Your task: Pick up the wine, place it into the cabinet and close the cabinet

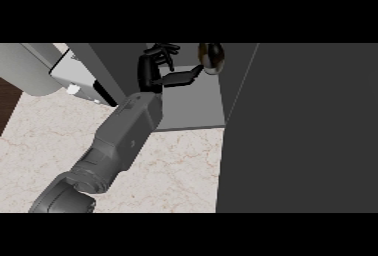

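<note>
I am resting my left hand (pixel 164 75), fingers spread and holding nothing, beside the wine (pixel 211 57) now standing at the cabinet (pixel 193 107) floor's back edge, its door (pixel 303 130) not yet shut.

Can't tell if the left hand (pixel 159 67) actually touches the wine bottle (pixel 212 57) just beside its thumb. Bottle's top cut off above the hand, cabinet door (pixel 303 130) hiding everything to the right.

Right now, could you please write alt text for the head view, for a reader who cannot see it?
The robot's left hand reaches into an open grey cabinet, its thumb beside a dark wine bottle at the back. The cabinet door stands open at the right, above a marble counter.
</note>
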You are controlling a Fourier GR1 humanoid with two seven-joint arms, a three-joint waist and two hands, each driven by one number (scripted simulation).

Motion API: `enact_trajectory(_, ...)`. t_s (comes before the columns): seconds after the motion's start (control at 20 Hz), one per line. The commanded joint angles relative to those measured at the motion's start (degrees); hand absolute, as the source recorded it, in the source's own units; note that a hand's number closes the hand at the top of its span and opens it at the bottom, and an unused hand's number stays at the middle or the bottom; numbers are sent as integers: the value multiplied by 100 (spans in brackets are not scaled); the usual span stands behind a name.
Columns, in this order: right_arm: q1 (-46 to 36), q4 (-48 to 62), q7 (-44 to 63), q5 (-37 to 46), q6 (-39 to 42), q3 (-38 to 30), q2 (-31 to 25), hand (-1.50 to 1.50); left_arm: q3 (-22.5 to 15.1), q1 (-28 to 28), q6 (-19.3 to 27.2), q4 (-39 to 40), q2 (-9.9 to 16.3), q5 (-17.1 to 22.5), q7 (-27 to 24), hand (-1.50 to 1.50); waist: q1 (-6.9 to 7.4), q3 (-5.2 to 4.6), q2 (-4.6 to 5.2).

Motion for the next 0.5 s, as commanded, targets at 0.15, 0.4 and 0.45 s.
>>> enact_trajectory(0.15,-8,-130,-55,-184,-7,-90,-11,-150,-38,-50,348,332,-8,-161,-52,-150,-15,-21,46)
enact_trajectory(0.4,-108,-271,229,-380,-67,-276,-93,-150,-67,-23,317,462,148,-292,70,-150,-33,-23,53)
enact_trajectory(0.45,-78,-408,207,-172,-118,-20,19,-150,-111,246,212,474,218,-348,-173,-150,-20,-26,50)
